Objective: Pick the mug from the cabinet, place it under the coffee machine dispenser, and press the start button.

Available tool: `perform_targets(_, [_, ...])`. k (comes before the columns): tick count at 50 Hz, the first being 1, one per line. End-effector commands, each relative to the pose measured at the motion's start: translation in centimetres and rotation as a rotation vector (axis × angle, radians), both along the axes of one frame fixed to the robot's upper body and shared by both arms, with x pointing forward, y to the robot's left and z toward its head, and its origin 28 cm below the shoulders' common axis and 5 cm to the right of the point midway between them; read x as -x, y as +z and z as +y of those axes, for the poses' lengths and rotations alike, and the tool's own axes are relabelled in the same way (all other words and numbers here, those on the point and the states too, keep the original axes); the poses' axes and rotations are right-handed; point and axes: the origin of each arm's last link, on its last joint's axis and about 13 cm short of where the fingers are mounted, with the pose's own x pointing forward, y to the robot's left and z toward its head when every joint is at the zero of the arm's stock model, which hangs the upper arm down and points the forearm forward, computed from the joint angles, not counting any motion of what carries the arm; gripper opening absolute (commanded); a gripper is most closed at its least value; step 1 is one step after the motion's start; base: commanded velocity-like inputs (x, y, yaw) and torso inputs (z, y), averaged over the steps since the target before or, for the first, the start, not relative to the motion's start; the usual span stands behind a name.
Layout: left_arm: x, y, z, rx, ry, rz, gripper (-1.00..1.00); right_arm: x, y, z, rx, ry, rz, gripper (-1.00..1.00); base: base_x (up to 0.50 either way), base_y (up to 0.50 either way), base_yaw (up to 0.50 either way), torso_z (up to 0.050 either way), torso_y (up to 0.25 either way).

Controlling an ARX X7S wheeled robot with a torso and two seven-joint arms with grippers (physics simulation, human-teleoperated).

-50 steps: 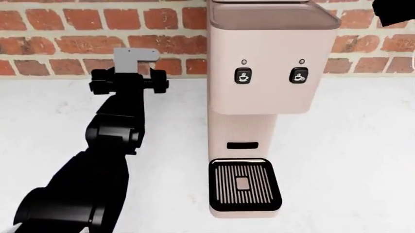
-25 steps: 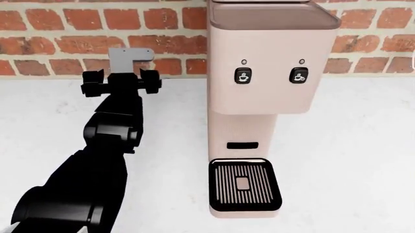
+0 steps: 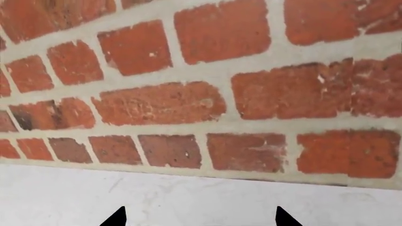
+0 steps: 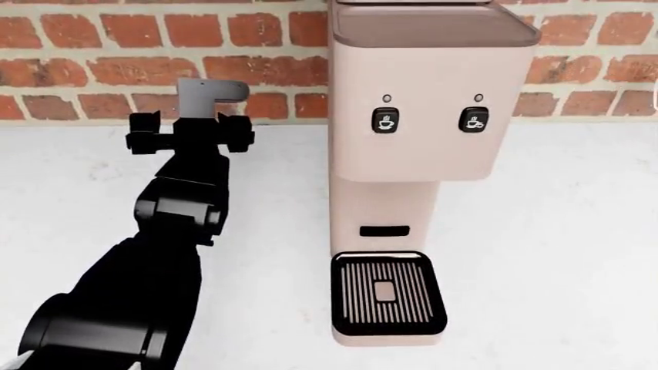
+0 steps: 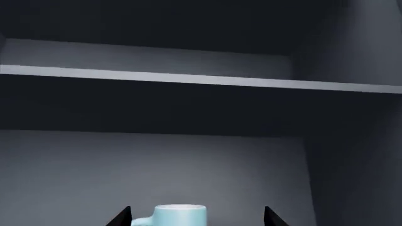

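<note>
The light teal mug (image 5: 180,216) stands on the cabinet's lower shelf in the right wrist view, handle to one side. My right gripper (image 5: 197,218) is open, and the mug shows between its two black fingertips (image 5: 122,218), apart from both. The head view shows neither the mug nor that gripper. The pale pink coffee machine dispenser (image 4: 432,100) overhangs a bare black drip tray (image 4: 387,294); two cup buttons (image 4: 384,121) sit on its front. My left gripper (image 4: 190,131) hovers over the counter left of the machine, open and holding nothing (image 3: 199,219), facing the brick wall.
A red brick wall (image 4: 123,62) backs the white counter (image 4: 555,231). Inside the dark grey cabinet, an upper shelf (image 5: 201,80) runs across above the mug, and a side wall (image 5: 351,155) closes it on one side.
My left arm has shifted a little to the left along the wall. A black shape at the head view's top right corner has gone out of view.
</note>
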Motion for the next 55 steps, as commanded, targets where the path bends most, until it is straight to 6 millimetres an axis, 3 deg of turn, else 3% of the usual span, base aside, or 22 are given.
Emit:
perform_targets(1, [0.0,-0.1,0.0,-0.022,0.000,0.006,1.00,-3.8,2.3,0.5,0.004,-0.024,0.099,1.00,0.00,0.00,0.00,0.000,0.000])
perform_targets(7, [0.0,-0.1,0.0,-0.025,-0.001,0.009,1.00,-6.3,2.6,0.2,-0.001,0.010,0.198,1.00,0.00,0.00,0.00,0.000,0.000])
perform_targets(18, [0.0,-0.1,-0.1,-0.038,-0.004,0.008,1.00,-10.3,1.2,0.0,0.022,0.079,0.355,1.00,0.00,0.00,0.00,0.000,0.000])
perform_targets(42, [0.0,-0.2,-0.1,-0.050,-0.015,0.007,1.00,-13.2,0.1,-0.3,0.044,0.026,0.441,1.00,0.00,0.00,0.00,0.000,0.000])
perform_targets(55, [0.0,-0.1,-0.1,-0.050,-0.023,0.007,1.00,-13.4,1.4,0.2,0.043,0.027,0.412,1.00,0.00,0.00,0.00,0.000,0.000])
